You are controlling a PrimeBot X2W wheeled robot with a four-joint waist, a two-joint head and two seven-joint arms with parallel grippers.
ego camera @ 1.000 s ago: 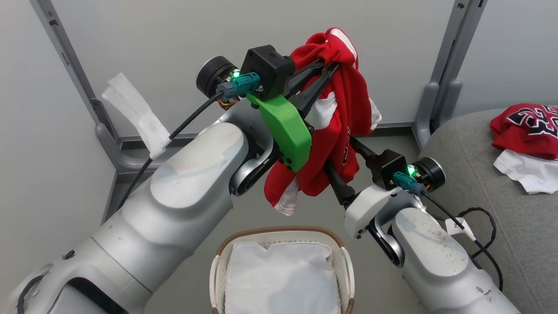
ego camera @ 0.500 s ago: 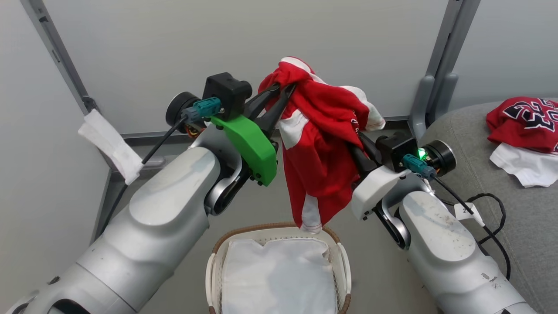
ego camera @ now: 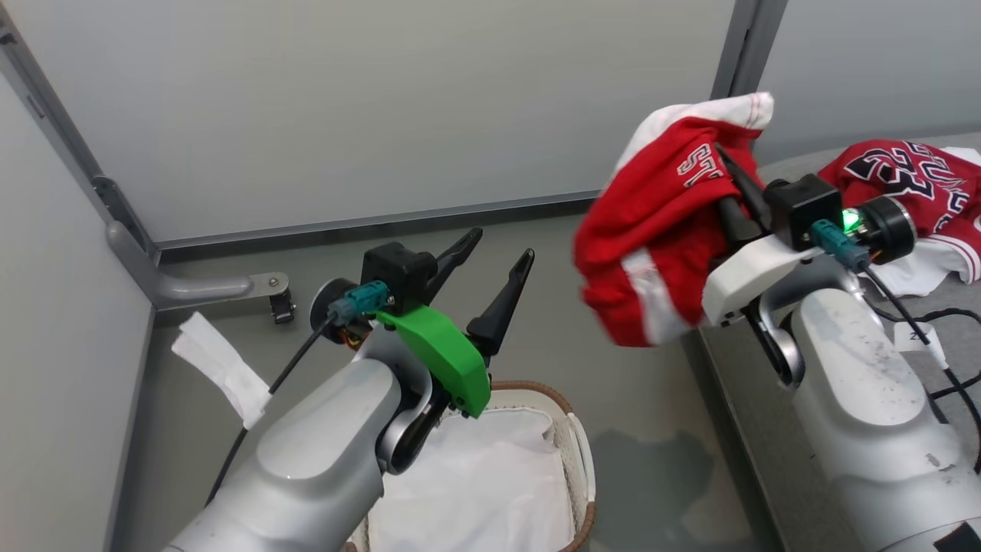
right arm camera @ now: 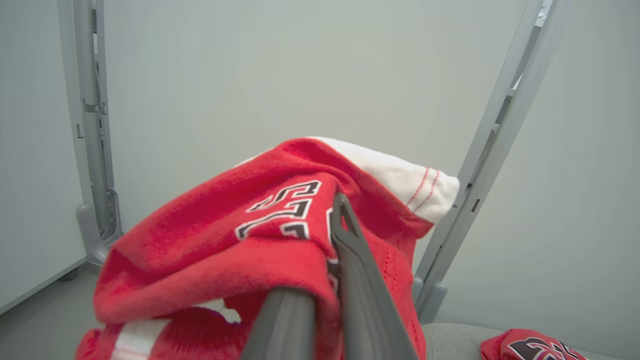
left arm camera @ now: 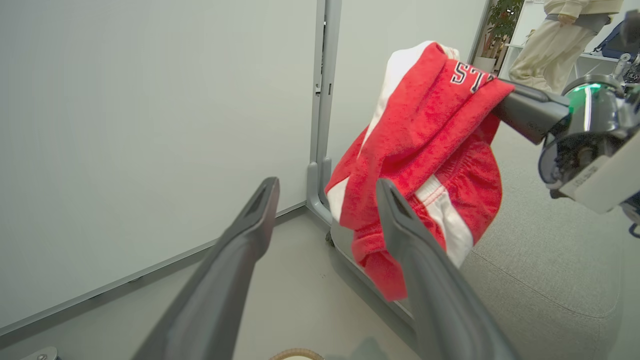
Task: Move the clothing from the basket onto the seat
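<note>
Dangling from the right gripper (ego camera: 724,172), the red garment (ego camera: 651,230) hangs in the air at about 2 o'clock in the head view, just short of the grey seat (left arm camera: 540,270). That gripper's two dark fingers are pinched together on a bunched fold beside the black-and-white lettering, with a white-trimmed edge flopping over the top. The left gripper (ego camera: 502,247) is near the middle of the head view. Its fingers are spread wide and hold nothing, well apart from the cloth. Below it, at 6 o'clock, sits the basket (ego camera: 563,406), with a white liner sheet (ego camera: 475,491) lying in it. The red jersey (ego camera: 904,184) already lies on the seat at 2 to 3 o'clock, past the right wrist.

The garment looks light, soft and limp. It sags in loose folds under its own weight, so it should neither break nor resist, but it will swing and trail. A thick gathered fold, such as the one now held, seems the safest hold, since a single thin layer could slide out. The drooping lower end at 8 o'clock of the grip may catch the seat's edge.
</note>
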